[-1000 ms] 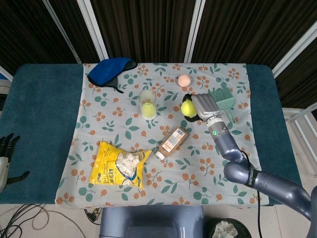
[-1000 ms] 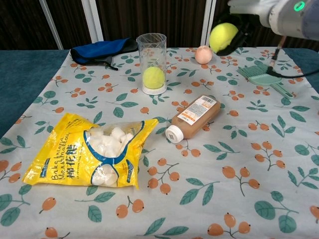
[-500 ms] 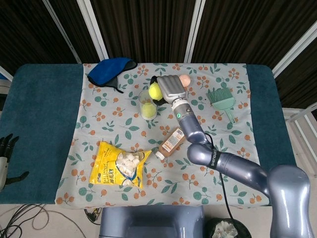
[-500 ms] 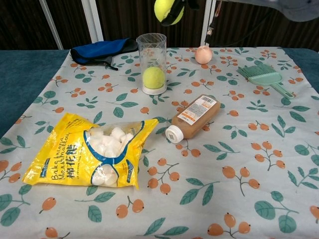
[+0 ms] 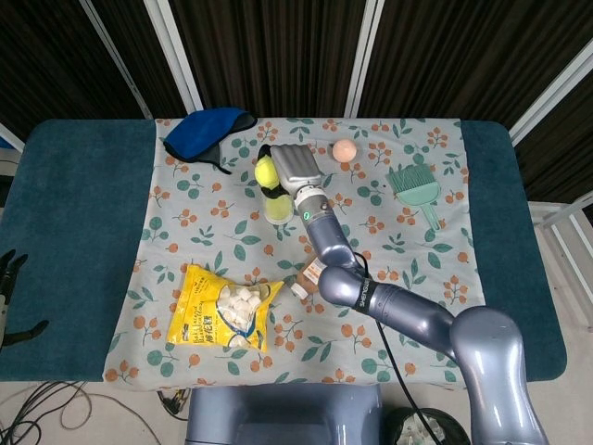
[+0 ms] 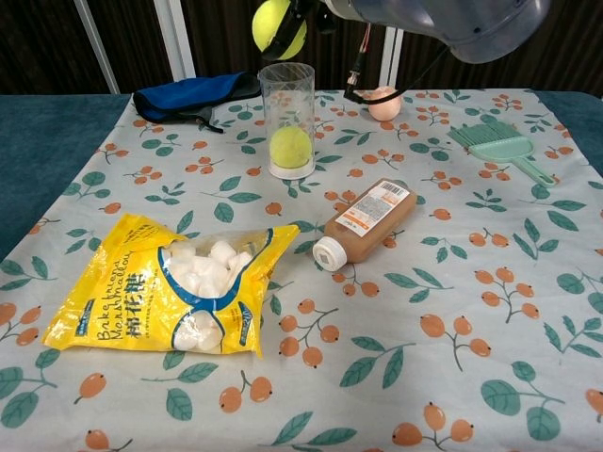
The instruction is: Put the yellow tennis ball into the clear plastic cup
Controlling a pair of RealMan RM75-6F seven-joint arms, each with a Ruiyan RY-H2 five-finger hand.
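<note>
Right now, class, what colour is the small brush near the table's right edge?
Mint green brush, clearest in the chest view.

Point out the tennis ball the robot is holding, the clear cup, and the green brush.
held tennis ball [image 6: 276, 25], chest view, on its visible yellow face.
clear plastic cup [image 6: 286, 104], chest view, on the upper wall.
green brush [image 5: 410, 182], head view, on the head above the handle.
</note>
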